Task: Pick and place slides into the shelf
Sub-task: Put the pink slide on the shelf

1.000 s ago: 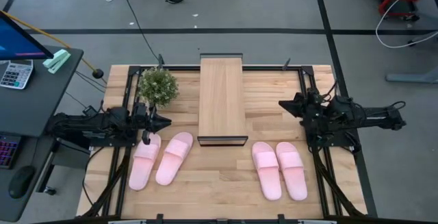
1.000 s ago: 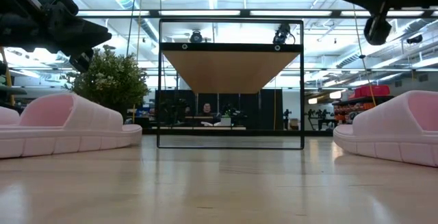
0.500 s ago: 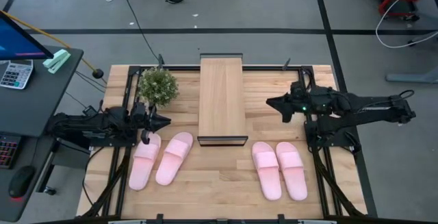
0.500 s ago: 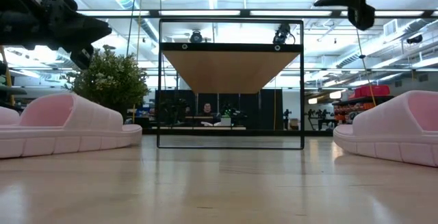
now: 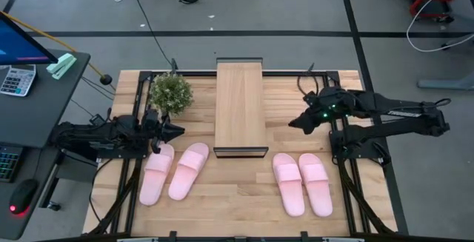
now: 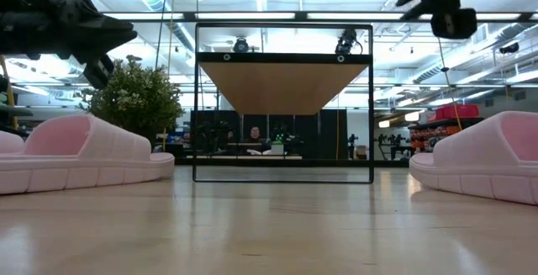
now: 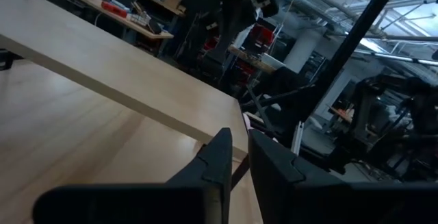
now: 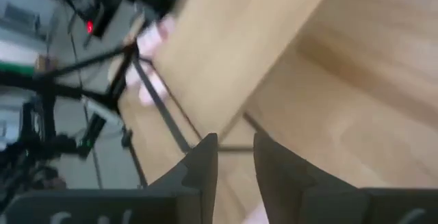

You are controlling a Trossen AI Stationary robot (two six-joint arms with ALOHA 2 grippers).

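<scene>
Two pairs of light pink slides lie sole down on the table: one pair (image 5: 172,172) near the left side, the other (image 5: 302,183) near the right. The shelf (image 5: 240,107), a light plank on a thin black frame, stands on its legs at the table's middle, toward the far edge (image 6: 283,81). My left gripper (image 5: 183,131) hovers just beyond the left pair, its fingers nearly together (image 7: 239,145), touching nothing. My right gripper (image 5: 291,124) hangs in the air between the shelf's right side and the right pair, its fingers close together (image 8: 235,148).
A small potted plant (image 5: 171,92) stands left of the shelf, just beyond my left gripper. Bare tabletop (image 5: 237,190) lies between the two pairs of slides, in front of the shelf. A desk with a calculator (image 5: 16,79) stands off the table's left.
My right arm has reached out from the table's right edge toward the shelf, then swung a little toward the near edge, tipping its fingers down. Slides and shelf have stayed put.
</scene>
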